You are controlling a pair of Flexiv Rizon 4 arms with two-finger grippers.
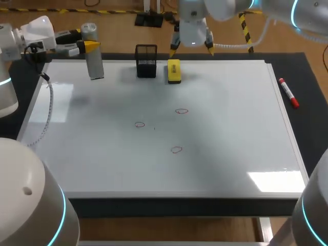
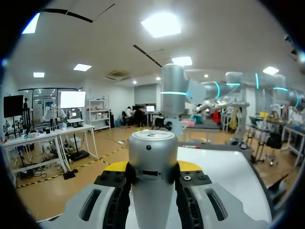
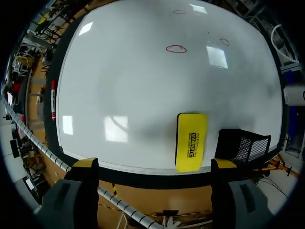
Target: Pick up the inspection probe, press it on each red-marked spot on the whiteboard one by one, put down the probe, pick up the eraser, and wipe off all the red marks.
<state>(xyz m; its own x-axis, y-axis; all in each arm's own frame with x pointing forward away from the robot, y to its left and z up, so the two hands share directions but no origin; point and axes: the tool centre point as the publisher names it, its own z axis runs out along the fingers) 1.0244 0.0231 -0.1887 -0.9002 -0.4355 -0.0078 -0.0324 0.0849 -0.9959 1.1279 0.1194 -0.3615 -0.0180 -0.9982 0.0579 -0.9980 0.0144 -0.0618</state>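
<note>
three red marks (image 1: 182, 110): lying as small rings on the whiteboard (image 1: 230, 128), well apart from both grippers; nothing is touching them.
probe (image 1: 95, 66): hanging upright under the left gripper (image 1: 88, 46), tip pointing down; the tip is well clear of the board.
left gripper grip: both fingers are pressing the probe's silver body from two sides, just below its cap.
right gripper (image 3: 155, 164): fingers standing wide apart, carrying nothing, with the eraser (image 3: 191, 140) lying just ahead of it and the mesh holder (image 3: 242, 143) beside that.
step in hand: judged as bringing the right gripper to the eraser.
method advised: keeping the probe vertical, travelling with the tip off the board, starting with the nearest mark (image 1: 140, 124), descending straight onto the ring's centre, pressing lightly, lifting before moving on.
risk: dragging the tip sideways is likely smearing ink; a tilted probe is likely slipping in the fingers.
</note>
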